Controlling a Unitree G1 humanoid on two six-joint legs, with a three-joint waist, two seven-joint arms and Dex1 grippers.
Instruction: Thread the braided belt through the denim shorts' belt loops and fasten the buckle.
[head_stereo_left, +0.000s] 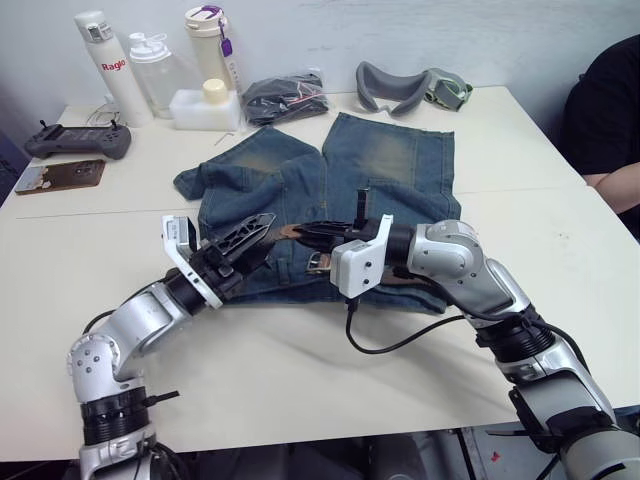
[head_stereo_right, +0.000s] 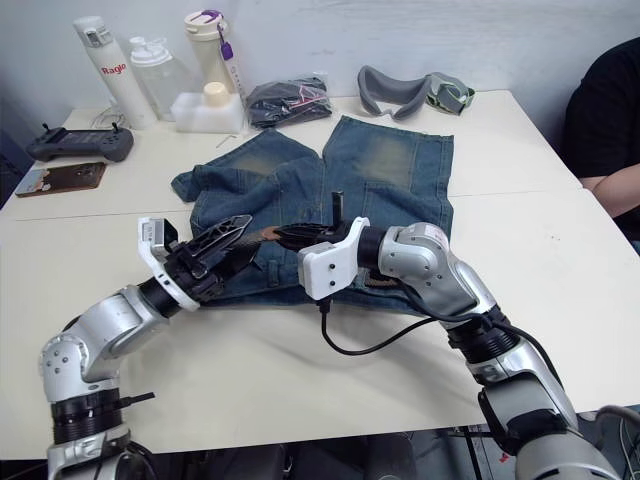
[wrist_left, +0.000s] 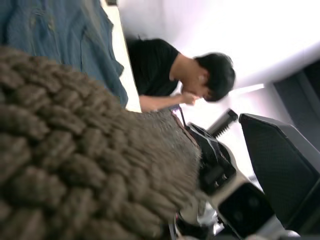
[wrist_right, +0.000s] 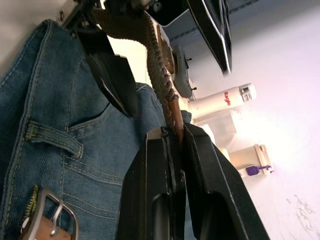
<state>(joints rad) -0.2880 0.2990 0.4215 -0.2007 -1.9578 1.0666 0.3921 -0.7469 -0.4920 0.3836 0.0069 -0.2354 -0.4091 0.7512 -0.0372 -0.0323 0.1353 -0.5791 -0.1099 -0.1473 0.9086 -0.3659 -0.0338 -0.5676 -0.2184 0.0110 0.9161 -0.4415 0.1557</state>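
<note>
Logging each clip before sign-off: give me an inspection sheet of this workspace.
Surface: white table, two tops butted together.
Job's things: denim shorts flat, waistband toward robot; braided belt held up by the right gripper; buckle on the waistband.
Clutter: three bottles, black bundle, grey goggle strap, controller.
Grippers: right gripper shut on the belt's tan tip; left gripper still open, closing by the woven part.
Cables: black cable under the right wrist.
Surroundings: a person seated at the table's right.
</note>
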